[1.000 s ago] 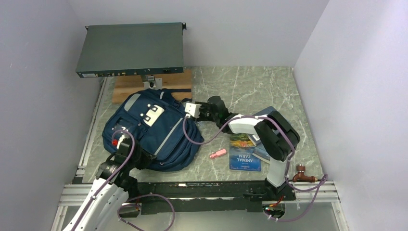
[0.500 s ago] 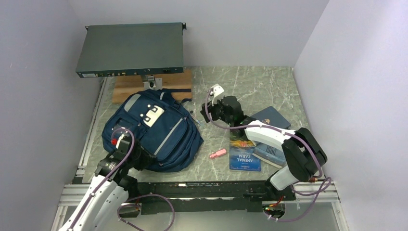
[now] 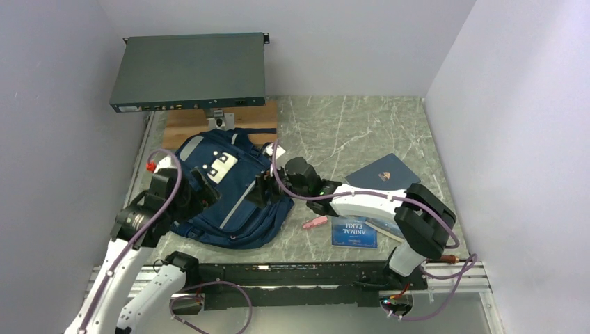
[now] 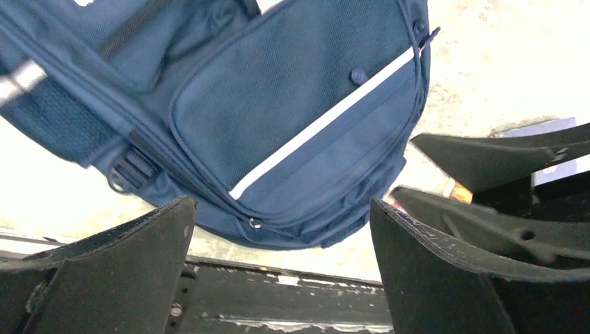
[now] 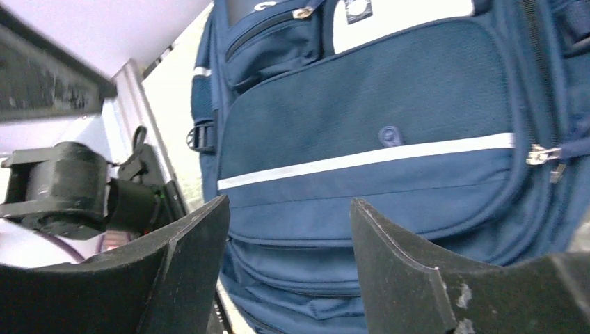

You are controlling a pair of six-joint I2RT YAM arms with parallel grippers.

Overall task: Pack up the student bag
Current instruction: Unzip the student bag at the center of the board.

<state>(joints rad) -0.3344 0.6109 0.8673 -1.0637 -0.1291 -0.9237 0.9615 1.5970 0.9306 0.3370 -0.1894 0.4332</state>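
Observation:
The student bag (image 3: pixel 233 212), navy with grey stripes and a white patch, lies flat on the marble table (image 3: pixel 362 125), left of the middle. My left gripper (image 3: pixel 202 183) hovers over the bag's left part, jaws wide open and empty. In the left wrist view the student bag (image 4: pixel 299 104) lies beyond the left gripper (image 4: pixel 282 233), with the bag's lower edge and the table's front rail between the fingers. My right gripper (image 3: pixel 259 189) is at the bag's right side, open. In the right wrist view the student bag (image 5: pixel 362 104) fills the gap of the right gripper (image 5: pixel 289 226), which holds nothing.
A blue "Animal Farm" book (image 3: pixel 355 232), a dark blue book (image 3: pixel 383 170) and a small pink item (image 3: pixel 315 222) lie right of the bag. A dark rack unit (image 3: pixel 188 69) stands on a wooden board (image 3: pixel 243 118) behind it. Walls close in on both sides.
My left gripper let go of the bag's front-left edge, opened wide and rose over its left part. My right arm swung out, then back low to the bag's right side.

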